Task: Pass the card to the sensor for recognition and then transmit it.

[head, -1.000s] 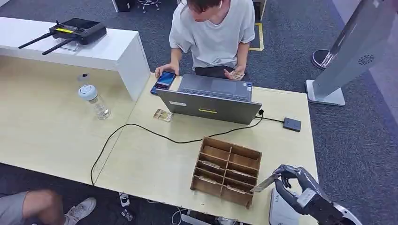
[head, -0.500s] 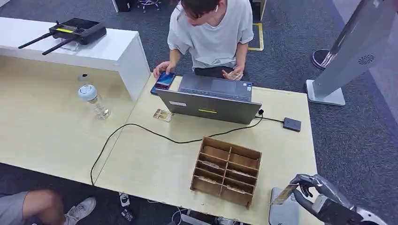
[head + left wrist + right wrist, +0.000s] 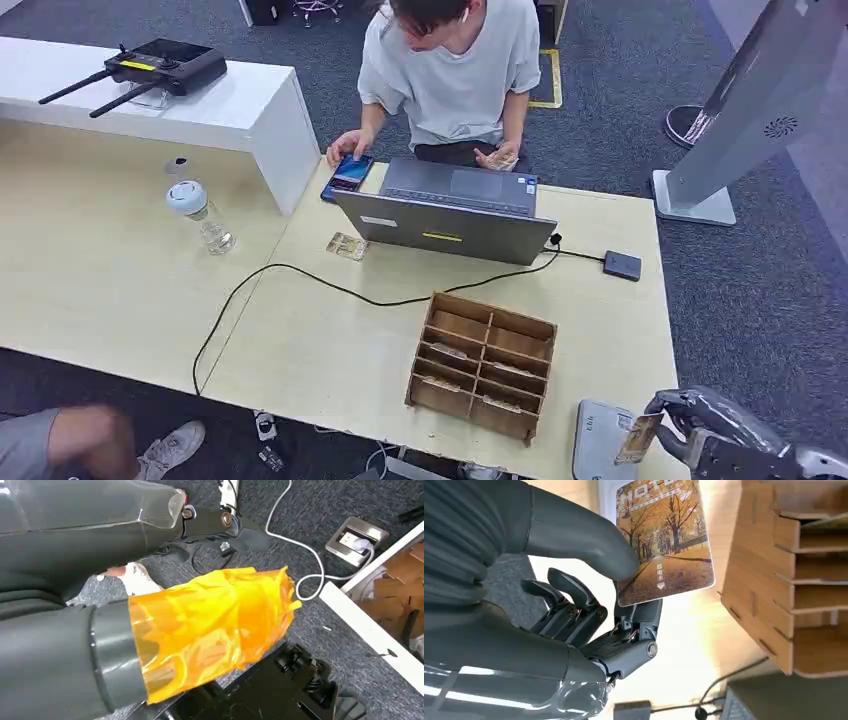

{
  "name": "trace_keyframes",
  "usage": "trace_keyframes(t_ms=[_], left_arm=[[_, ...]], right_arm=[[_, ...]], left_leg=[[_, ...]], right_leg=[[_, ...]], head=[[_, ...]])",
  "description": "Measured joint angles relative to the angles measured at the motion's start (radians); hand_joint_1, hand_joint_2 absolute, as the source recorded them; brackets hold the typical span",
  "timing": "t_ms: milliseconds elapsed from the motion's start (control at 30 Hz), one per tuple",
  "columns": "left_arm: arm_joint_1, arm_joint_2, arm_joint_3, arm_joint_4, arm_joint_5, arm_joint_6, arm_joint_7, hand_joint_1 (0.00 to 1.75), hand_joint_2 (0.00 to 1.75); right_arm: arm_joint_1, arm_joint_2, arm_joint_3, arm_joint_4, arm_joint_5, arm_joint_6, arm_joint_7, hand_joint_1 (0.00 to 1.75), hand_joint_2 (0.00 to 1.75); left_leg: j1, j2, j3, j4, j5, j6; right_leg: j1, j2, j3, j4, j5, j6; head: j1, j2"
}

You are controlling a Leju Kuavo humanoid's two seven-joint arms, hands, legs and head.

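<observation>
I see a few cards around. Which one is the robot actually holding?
The autumn-trees card, pinched in the right hand over the grey sensor. The others lie in the wooden organizer or flat beside the laptop.

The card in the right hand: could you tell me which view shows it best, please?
The right wrist view: the card faces the camera, its autumn-path print clear, pinched by the right hand. The head view shows it small and tilted; the left wrist view looks at the floor.

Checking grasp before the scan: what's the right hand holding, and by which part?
The right hand pinches the autumn-tree photo card by one corner, thumb on the printed face, fingers behind it.
</observation>
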Motion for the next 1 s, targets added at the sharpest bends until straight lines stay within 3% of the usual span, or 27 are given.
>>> trace_keyframes(t_ms=[167,333,600,1000], left_arm=[[-0.012,-0.001,-0.014,0.017,0.006,0.000,-0.011,0.00,0.00],[-0.021,-0.002,-0.023,0.030,0.011,0.002,-0.014,0.00,0.00],[-0.027,-0.002,-0.036,0.040,0.015,0.004,-0.016,0.00,0.00],[-0.044,-0.002,-0.059,0.063,0.033,0.018,-0.016,0.00,0.00]], right_arm=[[-0.021,-0.022,0.040,0.001,-0.007,0.013,0.028,1.75,1.75],[-0.042,-0.018,0.092,0.010,0.000,-0.004,0.075,1.75,1.75],[-0.057,-0.004,0.136,0.022,0.005,-0.017,0.099,1.75,1.75],[-0.090,0.093,0.227,0.074,0.061,-0.096,0.203,1.75,1.75]], left_leg=[[0.000,0.000,0.000,0.000,0.000,0.000],[0.000,0.000,0.000,0.000,0.000,0.000],[0.000,0.000,0.000,0.000,0.000,0.000],[0.001,0.000,0.000,0.000,0.000,0.000]], right_leg=[[0.000,0.000,0.000,0.000,0.000,0.000],[0.000,0.000,0.000,0.000,0.000,0.000],[0.000,0.000,0.000,0.000,0.000,0.000],[0.001,0.000,0.000,0.000,0.000,0.000]], head=[[0.000,0.000],[0.000,0.000],[0.000,0.000],[0.000,0.000]])
